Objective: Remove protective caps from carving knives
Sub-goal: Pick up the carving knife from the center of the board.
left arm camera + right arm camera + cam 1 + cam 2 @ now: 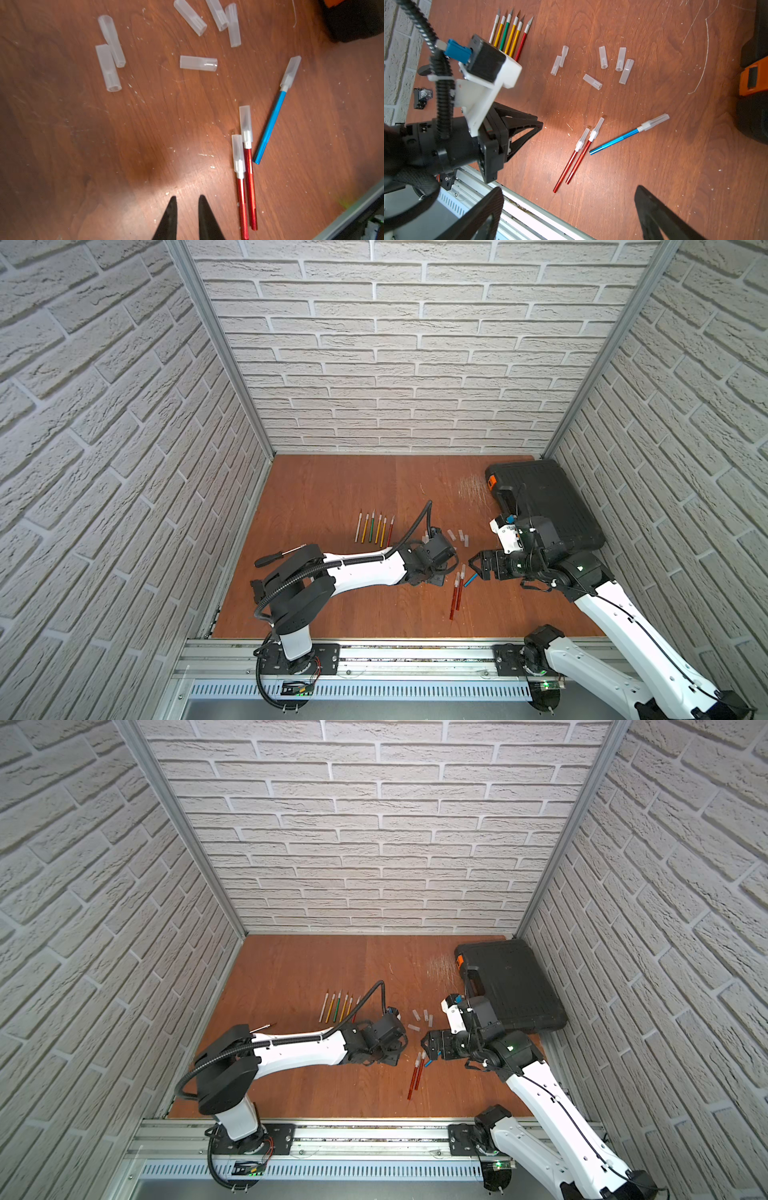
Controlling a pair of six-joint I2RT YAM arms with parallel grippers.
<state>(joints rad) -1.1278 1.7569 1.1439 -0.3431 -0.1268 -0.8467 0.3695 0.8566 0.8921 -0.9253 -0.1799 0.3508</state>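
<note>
Six carving knives (508,31), blades bare (one silver, three gold, one green, one red handle), laid side by side in a tidy row on the wooden surface (324,489), tips toward the back wall; judged the finished lot, parked clear of the working spot. Six loose caps (198,63), scattered between that row and the case, two pairs touching; judged left wherever they came off, unsorted. Three knives with caps on: two red (250,187) touching side by side, one blue (269,128) angled just beside them; they lie between both arms, judged the stock yet to be done. Left fingers (169,224) parted by only a slim gap, holding nothing, near the red pair. Right fingers (652,214) spread wide and empty above the capped three, judged ready to take one. Black case (544,506), the only container present, lid down with an orange latch (492,481); contents hidden, no knife or cap seen on it. Black-handled screwdriver (278,558), well apart beside the left arm, judged no part of this lot
</note>
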